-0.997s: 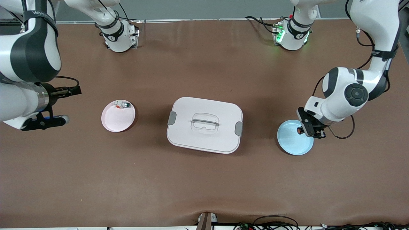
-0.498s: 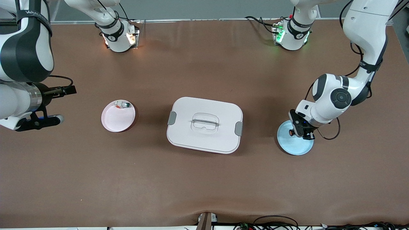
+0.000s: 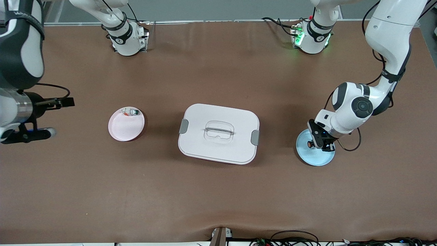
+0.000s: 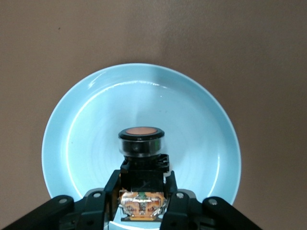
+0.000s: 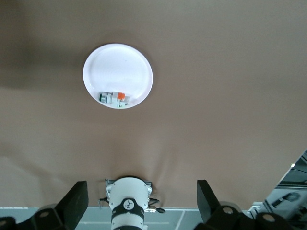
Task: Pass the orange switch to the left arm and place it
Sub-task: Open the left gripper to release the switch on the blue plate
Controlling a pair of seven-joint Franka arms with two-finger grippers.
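Two claws: one works, one draws back.
Left claw (image 3: 315,143): low over the blue plate (image 3: 315,157), at the left arm's end of the bench (image 3: 218,194), fingers (image 4: 108,194) pinching the orange switch (image 4: 141,158).
Orange switch: clamped by its black body, with the round orange-topped cap pointing away from the wrist, over the middle of the blue plate; whether it touches the plate cannot be told.
Right claw (image 5: 141,203): raised over the bench's edge at the right arm's end, fingers (image 5: 74,201) spread wide with nothing between them; this arm is drawing back.
Box (image 3: 218,133): mid-bench, lid on, grey clips at both short ends, between the two plates and touching neither.
Pink plate (image 3: 124,128): toward the right arm's end, carrying a small silver-and-green part (image 3: 131,111) with a red bit against its rim.
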